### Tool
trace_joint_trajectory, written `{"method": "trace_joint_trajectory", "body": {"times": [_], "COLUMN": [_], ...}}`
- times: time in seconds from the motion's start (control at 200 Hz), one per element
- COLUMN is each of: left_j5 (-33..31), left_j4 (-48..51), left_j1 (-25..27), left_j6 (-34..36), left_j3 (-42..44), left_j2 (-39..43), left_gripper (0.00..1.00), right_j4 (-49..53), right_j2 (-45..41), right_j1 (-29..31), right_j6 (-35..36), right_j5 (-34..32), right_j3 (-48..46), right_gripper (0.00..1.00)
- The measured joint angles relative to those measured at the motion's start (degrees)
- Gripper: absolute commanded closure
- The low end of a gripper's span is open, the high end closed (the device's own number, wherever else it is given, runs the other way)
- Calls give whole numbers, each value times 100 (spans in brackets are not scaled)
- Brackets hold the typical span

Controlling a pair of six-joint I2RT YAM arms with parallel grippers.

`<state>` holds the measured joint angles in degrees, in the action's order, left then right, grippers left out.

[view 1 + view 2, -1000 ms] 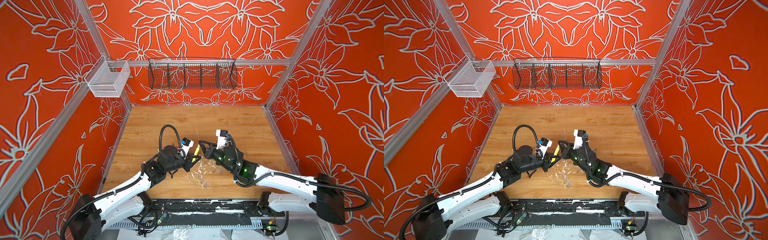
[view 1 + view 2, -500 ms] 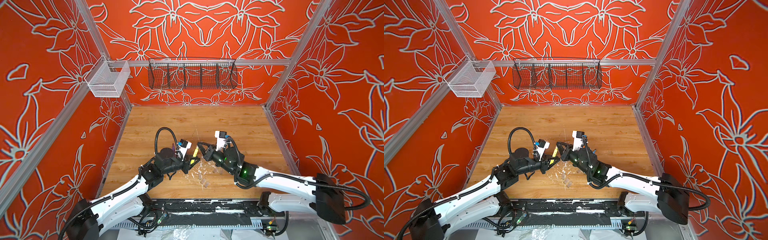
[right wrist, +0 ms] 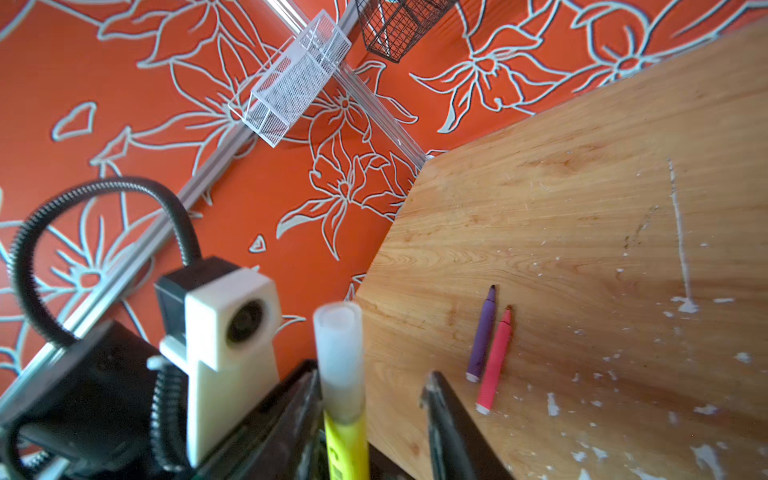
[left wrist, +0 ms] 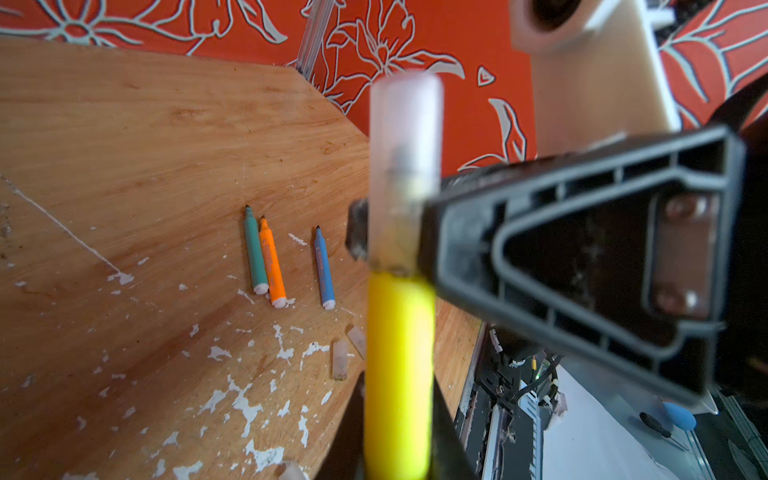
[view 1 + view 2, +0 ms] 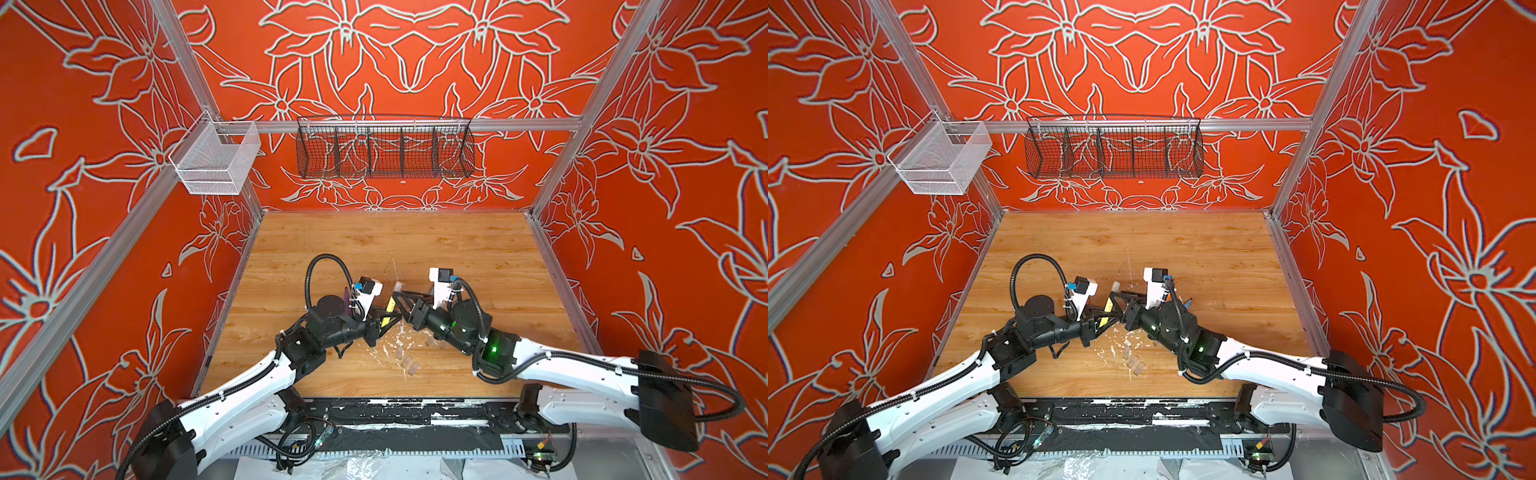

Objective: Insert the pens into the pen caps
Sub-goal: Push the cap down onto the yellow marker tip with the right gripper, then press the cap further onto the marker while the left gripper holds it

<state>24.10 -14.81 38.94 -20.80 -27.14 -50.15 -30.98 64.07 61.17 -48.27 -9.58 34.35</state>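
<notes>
Bright, even light fills both top views, with only soft shadows under the arms (image 5: 249,382) on the light wooden tabletop (image 5: 415,245). Towards the edges the white outlines on the orange floral walls (image 5: 685,124) pick up bluish fringes (a thin rim beside each line). In the left wrist view the slim yellow marker pen (image 4: 399,374) and its clear plastic cap (image 4: 405,166) are blurred; the tabletop behind is sharp.

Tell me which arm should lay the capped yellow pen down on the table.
Left. The left gripper is shut on the yellow pen; the right gripper stands open around its cap.
</notes>
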Motion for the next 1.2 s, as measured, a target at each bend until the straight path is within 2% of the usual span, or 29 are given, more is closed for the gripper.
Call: {"method": "trace_joint_trajectory", "body": {"times": [0.235,0.355,0.525,0.656,0.951,1.201], "left_j5": [26,48,57,57,59,57], "left_j4": [-122,-131,-127,-127,-127,-118], "left_j1": [0,0,0,0,0,0], "left_j6": [42,63,133,153,170,170], "left_j3": [0,0,0,-2,-2,-7], "left_j2": [7,-66,-125,-125,-151,-177], "left_gripper": [100,100,100,100,100,100], "right_j4": [389,525,737,911,1165,1215], "right_j2": [-706,-914,-658,-326,319,444], "right_j1": [-9,-9,-85,-157,-437,-457], "right_j6": [264,361,398,413,304,284], "right_j5": [-87,-87,-90,-114,22,201], "right_j3": [-57,44,483,780,1185,1309], "right_gripper": [35,34,35,39,65,77]}}
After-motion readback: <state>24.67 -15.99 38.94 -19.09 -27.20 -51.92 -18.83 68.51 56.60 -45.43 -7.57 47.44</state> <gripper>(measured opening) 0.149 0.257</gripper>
